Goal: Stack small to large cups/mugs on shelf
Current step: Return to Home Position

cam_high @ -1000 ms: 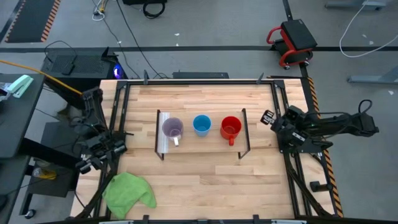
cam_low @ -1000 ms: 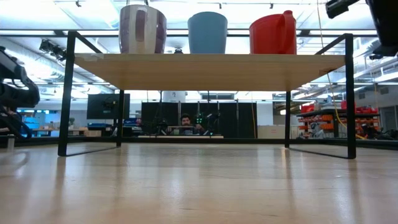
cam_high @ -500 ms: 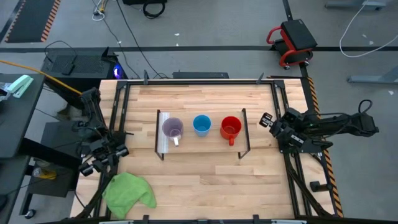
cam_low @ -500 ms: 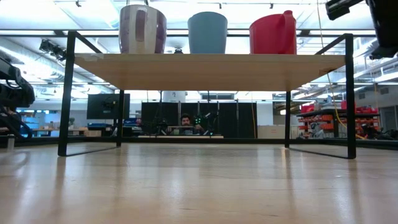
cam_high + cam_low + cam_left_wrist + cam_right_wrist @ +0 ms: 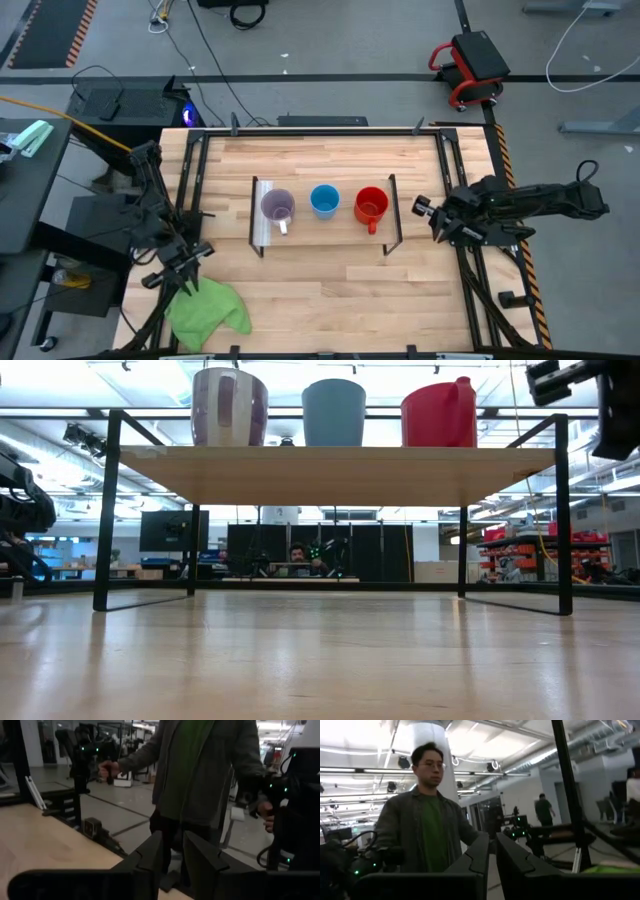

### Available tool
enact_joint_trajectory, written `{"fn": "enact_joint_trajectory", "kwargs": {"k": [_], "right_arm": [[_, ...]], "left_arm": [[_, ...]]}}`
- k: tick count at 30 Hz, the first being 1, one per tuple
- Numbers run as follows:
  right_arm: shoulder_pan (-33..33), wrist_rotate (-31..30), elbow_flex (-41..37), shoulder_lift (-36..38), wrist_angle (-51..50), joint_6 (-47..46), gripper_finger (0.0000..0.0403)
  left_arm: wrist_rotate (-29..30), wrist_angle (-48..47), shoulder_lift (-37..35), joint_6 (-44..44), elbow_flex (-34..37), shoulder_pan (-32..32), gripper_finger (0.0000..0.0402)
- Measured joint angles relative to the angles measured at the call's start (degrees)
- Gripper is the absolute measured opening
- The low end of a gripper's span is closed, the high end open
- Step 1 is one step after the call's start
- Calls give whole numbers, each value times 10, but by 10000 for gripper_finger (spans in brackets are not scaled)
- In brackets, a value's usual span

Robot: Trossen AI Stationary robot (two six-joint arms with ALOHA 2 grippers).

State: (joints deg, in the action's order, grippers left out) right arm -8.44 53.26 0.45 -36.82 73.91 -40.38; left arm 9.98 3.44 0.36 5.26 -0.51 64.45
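Three cups stand upright in a row on the shelf (image 5: 330, 235): a pale purple mug (image 5: 277, 207) at its left end, a blue cup (image 5: 324, 200) in the middle and a red mug (image 5: 371, 205) at its right end. In the low view they show on the board (image 5: 340, 465) as the purple mug (image 5: 229, 406), the blue cup (image 5: 334, 412) and the red mug (image 5: 438, 415). My left gripper (image 5: 185, 275) is part open and empty at the table's near left, above the green cloth. My right gripper (image 5: 420, 208) is shut and empty just right of the shelf's right end frame.
A green cloth (image 5: 208, 312) lies at the table's near left corner. The shelf's black end frames (image 5: 395, 215) stand at both its ends. A person (image 5: 427, 820) stands beyond the table. Bare wood lies on the near and far sides of the shelf.
My left gripper has swung toward the table's near edge and the green cloth, turning as it goes. My right gripper has gone toward the table's near edge, closer to the shelf's right end frame. The cups have stayed where they were.
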Motion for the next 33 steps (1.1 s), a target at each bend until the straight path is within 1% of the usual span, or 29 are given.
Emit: {"fn": "enact_joint_trajectory", "kwargs": {"k": [8, 14, 20, 23, 26, 29, 31, 33], "right_arm": [[0, 10, 0, 0, -82, 25, 39], [0, 72, 0, 2, -81, 85, 39], [-1, 68, 0, 2, -83, 112, 39], [-11, 67, 0, 2, -85, 146, 39], [-19, 45, 0, 2, -76, 160, 39], [-21, 3, 0, 2, -75, 159, 39], [-20, -27, 3, 2, -76, 130, 39], [-21, -44, 11, 2, -76, 98, 39]], "left_arm": [[-1, -8, 0, 1, 0, 0, 84], [-1, -8, 0, 1, 0, 0, 81], [0, -9, 0, 1, 0, 0, 88], [0, -9, 0, 1, 0, 0, 89], [0, -9, 0, 1, 0, 0, 87], [0, -9, 0, 1, 0, 0, 82], [0, -10, 0, 1, 0, 0, 80], [0, -10, 0, 1, 0, 0, 81]]}}
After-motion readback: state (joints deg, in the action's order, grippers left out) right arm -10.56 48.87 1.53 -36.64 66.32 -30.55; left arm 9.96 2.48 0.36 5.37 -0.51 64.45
